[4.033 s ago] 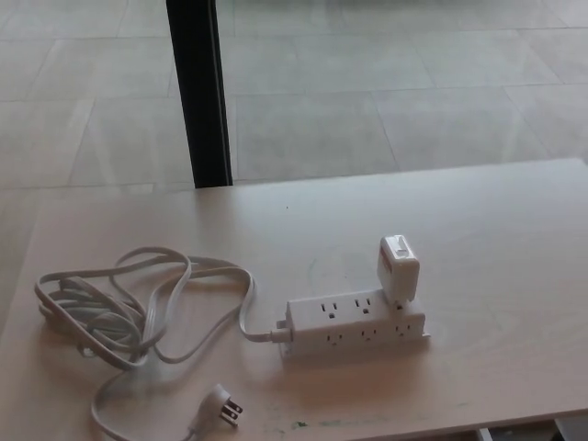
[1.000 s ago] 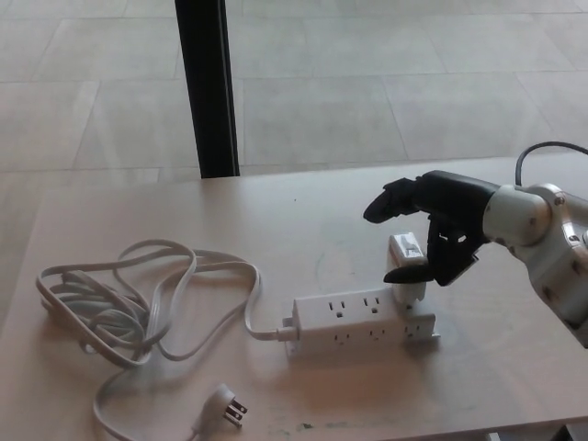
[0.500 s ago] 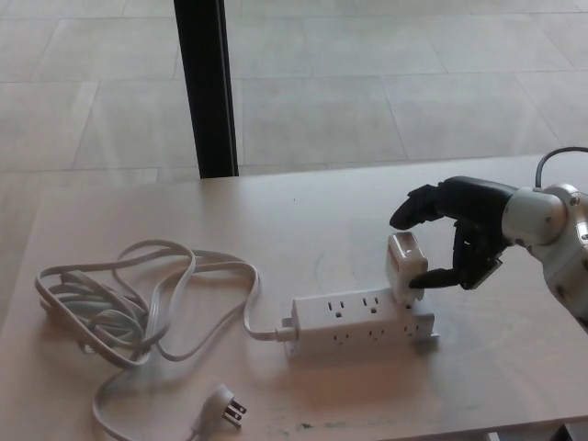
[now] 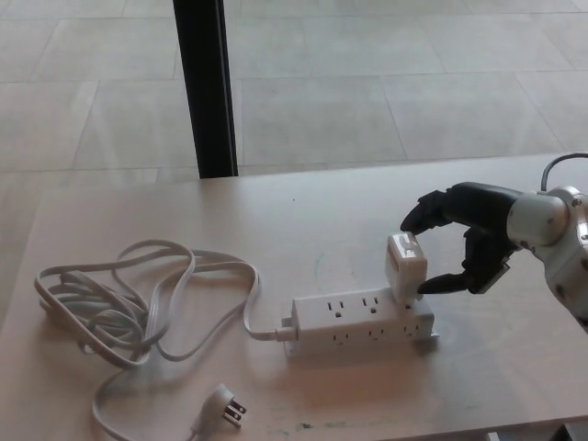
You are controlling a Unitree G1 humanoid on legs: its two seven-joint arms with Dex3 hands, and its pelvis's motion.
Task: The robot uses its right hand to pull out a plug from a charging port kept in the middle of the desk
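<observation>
our black right hand [image 4: 467, 241] has slid a little toward the desk's right edge, fingers spread around the white cube plug [image 4: 405, 267] but not closed. the plug sits in the white plastic power strip [image 4: 360, 323] mid-desk. a one-sided pull could drag the strip along.

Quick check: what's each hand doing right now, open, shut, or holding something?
Left hand: not in view.
Right hand: open, fingers spread around the white charger in the power strip, not yet closed on it.
</observation>
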